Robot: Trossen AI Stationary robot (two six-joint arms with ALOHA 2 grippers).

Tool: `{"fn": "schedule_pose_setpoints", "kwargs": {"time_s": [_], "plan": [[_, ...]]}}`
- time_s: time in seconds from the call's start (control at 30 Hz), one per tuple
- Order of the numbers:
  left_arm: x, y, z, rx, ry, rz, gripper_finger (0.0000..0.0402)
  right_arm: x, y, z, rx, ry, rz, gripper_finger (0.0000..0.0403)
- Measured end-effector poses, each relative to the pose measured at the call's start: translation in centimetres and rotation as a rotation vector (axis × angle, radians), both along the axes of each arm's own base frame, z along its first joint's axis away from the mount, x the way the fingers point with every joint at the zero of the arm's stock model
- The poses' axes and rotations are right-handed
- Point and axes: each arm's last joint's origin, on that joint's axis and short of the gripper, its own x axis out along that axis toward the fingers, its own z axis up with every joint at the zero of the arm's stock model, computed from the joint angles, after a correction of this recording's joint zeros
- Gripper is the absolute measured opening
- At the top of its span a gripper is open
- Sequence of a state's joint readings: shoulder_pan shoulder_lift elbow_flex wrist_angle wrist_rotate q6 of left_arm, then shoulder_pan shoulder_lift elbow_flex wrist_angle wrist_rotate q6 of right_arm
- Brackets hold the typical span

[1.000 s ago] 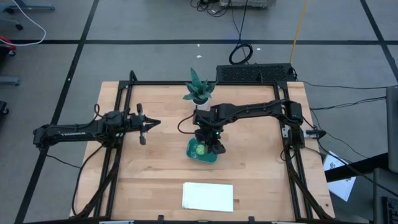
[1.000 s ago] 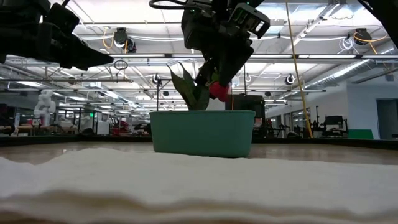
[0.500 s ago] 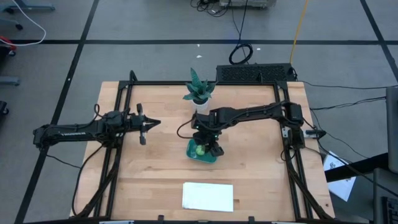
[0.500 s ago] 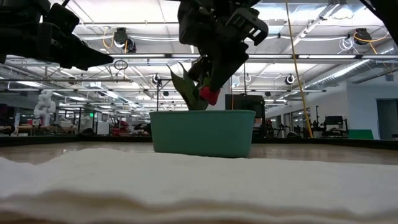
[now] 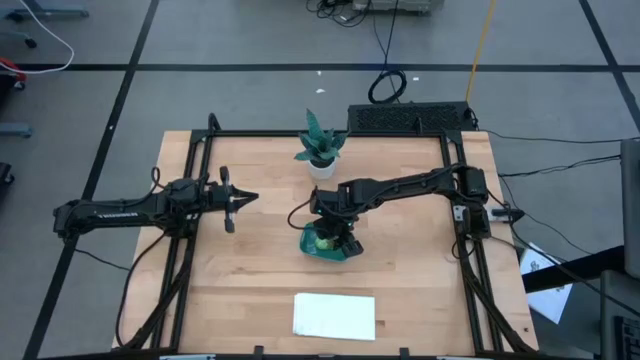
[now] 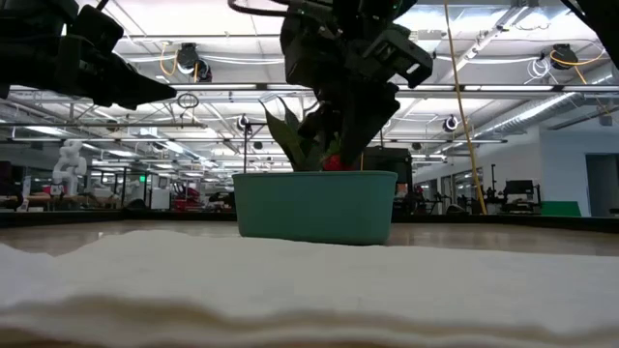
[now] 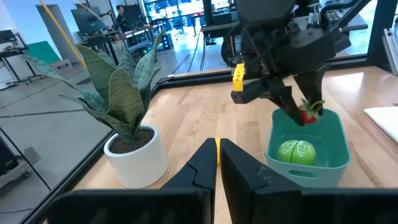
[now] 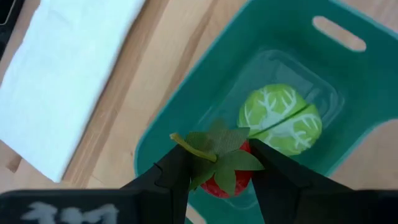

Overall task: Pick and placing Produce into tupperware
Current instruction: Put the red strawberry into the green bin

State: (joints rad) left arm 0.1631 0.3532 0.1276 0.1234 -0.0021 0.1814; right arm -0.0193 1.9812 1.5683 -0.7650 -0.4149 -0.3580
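The teal tupperware (image 5: 338, 252) stands mid-table with a round light-green piece (image 8: 281, 118) lying on its floor. My right gripper (image 8: 219, 171) hangs over it, shut on a small dark red piece (image 7: 309, 114) with a green leafy cap. In the low view that red piece (image 6: 334, 162) shows just above the tupperware's rim (image 6: 314, 175). My left gripper (image 5: 240, 199) waits shut above the table's left side, holding nothing. My right gripper pinches the red piece's two sides (image 8: 239, 180) between its two fingers, just below the leafy cap (image 8: 214, 149). The fingers slant down from above, coming from the table's right. The piece sits at their free ends, clear of the tupperware's floor, beside the light-green piece.
A potted plant (image 5: 320, 150) with spiky leaves stands just beyond the tupperware toward the far edge. A white flat sheet (image 5: 334, 315) lies near the front edge. A black frame (image 5: 190, 170) runs around the wooden tabletop.
My right gripper has sunk toward the tupperware with the red piece and rolled a little at the wrist. The piece has dropped from well above the rim to about rim height. The jaws have kept their hold.
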Motion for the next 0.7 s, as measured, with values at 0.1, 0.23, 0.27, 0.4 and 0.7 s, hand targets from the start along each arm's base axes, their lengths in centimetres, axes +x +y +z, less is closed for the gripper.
{"fn": "schedule_pose_setpoints", "kwargs": {"time_s": [0.1, 0.23, 0.27, 0.4, 0.7], "plan": [[0.0, 0.0, 0.0, 0.000, 0.000, 0.000, 0.0026, -0.1, -0.2, -0.3, 0.001, 0.004, -0.006, 0.0130], [0.0, 0.0, 0.0, -0.001, 0.000, 0.000, 0.0026, -0.2, -0.2, -0.6, -0.003, 0.005, -0.002, 0.0130], [0.0, 0.0, 0.0, 0.000, 0.000, 0.000, 0.0026, -0.2, -0.2, -0.6, -0.003, 0.001, -0.001, 0.0130], [0.0, 0.0, 0.0, 0.000, 0.000, 0.000, 0.0026, -0.2, -0.2, -0.7, -0.004, 0.003, -0.001, 0.0130], [0.0, 0.0, 0.0, 0.000, 0.000, 0.000, 0.0026, -0.2, -0.3, -2.4, 0.002, 0.080, -0.001, 0.0130]]}}
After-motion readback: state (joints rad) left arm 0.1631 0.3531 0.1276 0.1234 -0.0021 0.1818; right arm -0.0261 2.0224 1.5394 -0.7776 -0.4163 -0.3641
